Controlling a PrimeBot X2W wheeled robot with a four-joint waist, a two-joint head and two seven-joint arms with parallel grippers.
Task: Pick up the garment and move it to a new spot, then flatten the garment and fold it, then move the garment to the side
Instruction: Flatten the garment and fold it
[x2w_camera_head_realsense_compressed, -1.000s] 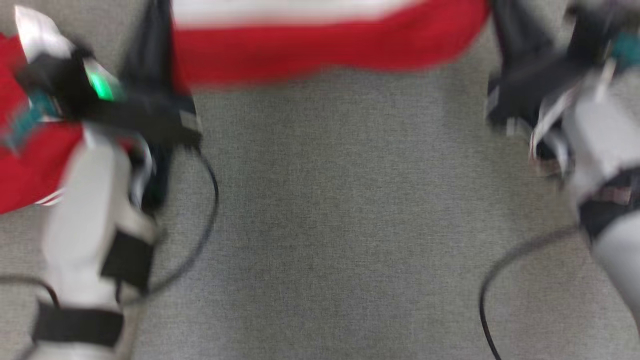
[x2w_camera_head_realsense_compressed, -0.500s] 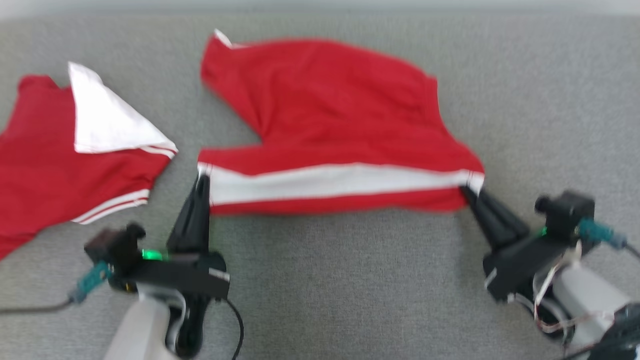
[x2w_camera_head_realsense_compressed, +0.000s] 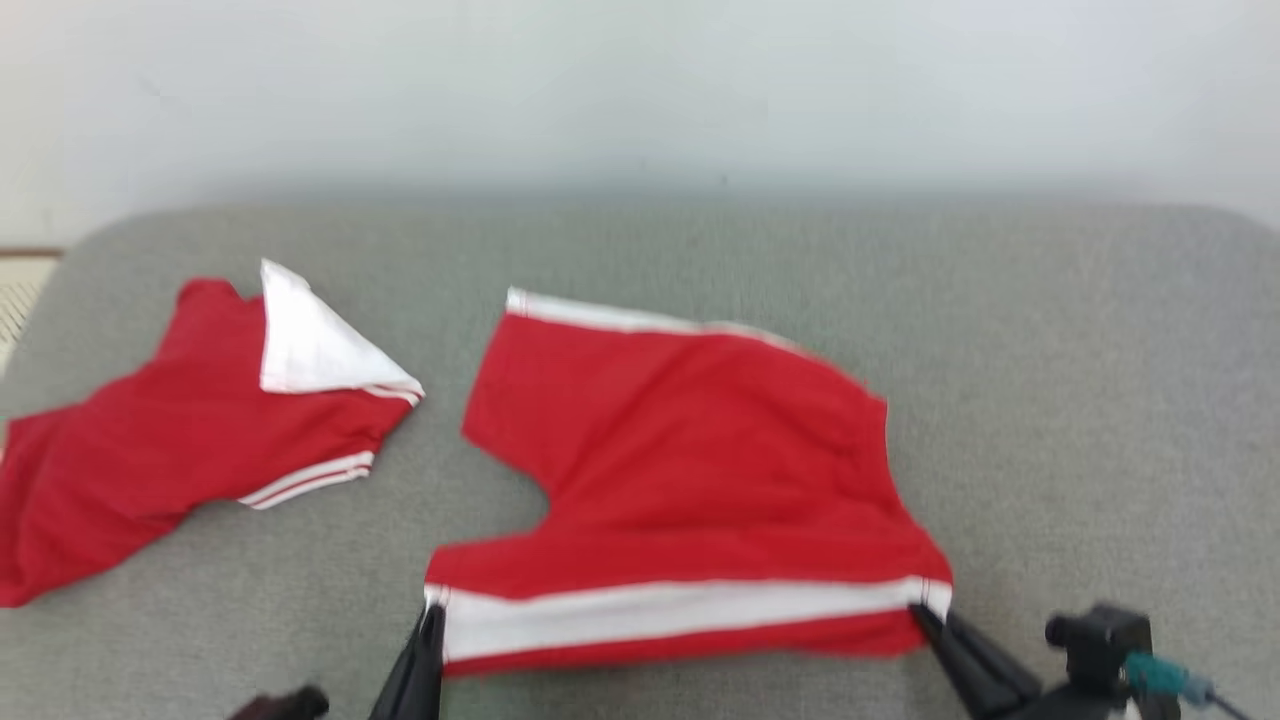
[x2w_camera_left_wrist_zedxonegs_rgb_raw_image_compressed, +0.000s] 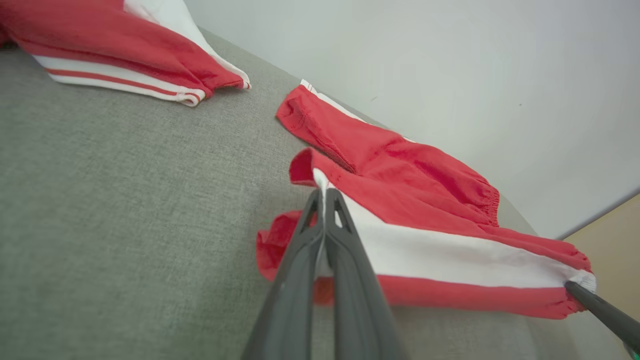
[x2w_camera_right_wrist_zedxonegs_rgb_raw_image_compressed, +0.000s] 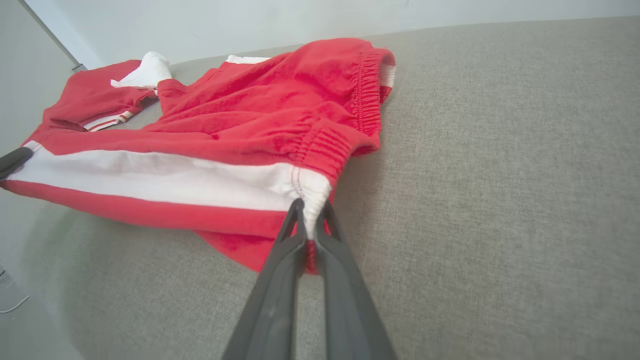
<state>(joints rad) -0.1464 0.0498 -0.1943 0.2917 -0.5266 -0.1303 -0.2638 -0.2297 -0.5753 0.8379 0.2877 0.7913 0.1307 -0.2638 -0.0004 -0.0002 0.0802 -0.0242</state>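
The left claw (x2w_camera_head_realsense_compressed: 432, 615) is pinching the near left corner of the red shorts (x2w_camera_head_realsense_compressed: 690, 470), closed tight on the white stripe. The right claw (x2w_camera_head_realsense_compressed: 918, 612) is pinching the near right corner the same way. The shorts are lying spread out in the middle of the grey tabletop (x2w_camera_head_realsense_compressed: 1050, 400). Farther left, a red and white shirt (x2w_camera_head_realsense_compressed: 170, 450) is lying apart from them. A pale wall (x2w_camera_head_realsense_compressed: 640, 90) is standing behind.
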